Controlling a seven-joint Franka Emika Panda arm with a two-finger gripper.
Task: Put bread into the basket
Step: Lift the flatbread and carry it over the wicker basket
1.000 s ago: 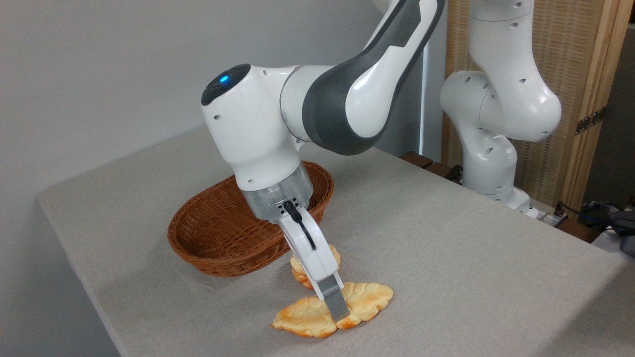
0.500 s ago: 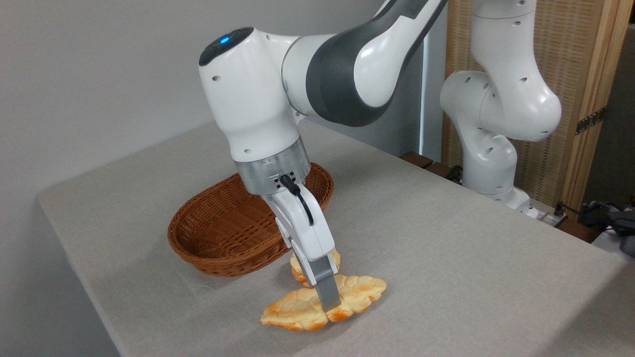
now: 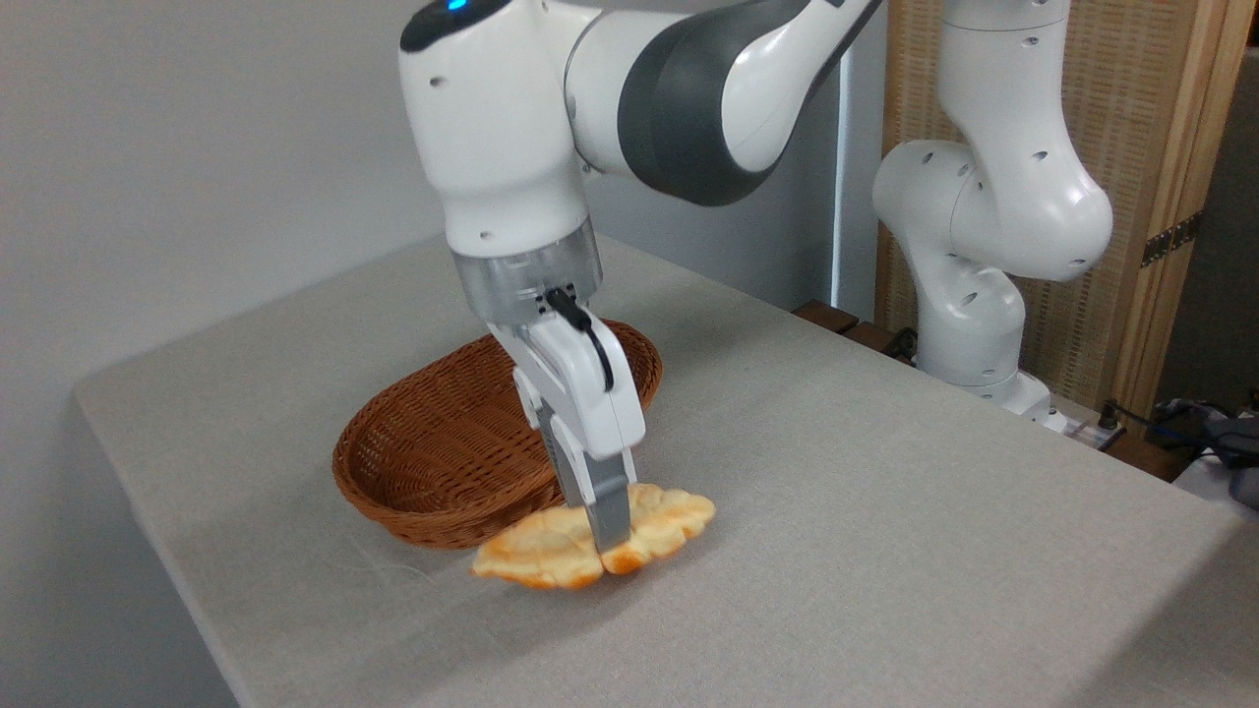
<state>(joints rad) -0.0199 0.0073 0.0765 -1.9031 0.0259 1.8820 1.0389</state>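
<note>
Gripper pinching the golden loaf beside the basket

The white two-finger gripper (image 3: 608,536) is clamped across the middle of the long, flat, lobed golden bread (image 3: 551,547), which hangs lifted off the grey cloth-covered table (image 3: 885,511). The oval reddish-brown woven wicker basket (image 3: 433,462) sits just behind and left of the gripper, its near rim close to the loaf. No readable writing shows anywhere.

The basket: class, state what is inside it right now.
The visible part of the basket shows only bare wicker. The gripper, shut on the bread, covers part of the interior, so that part cannot be checked.
</note>
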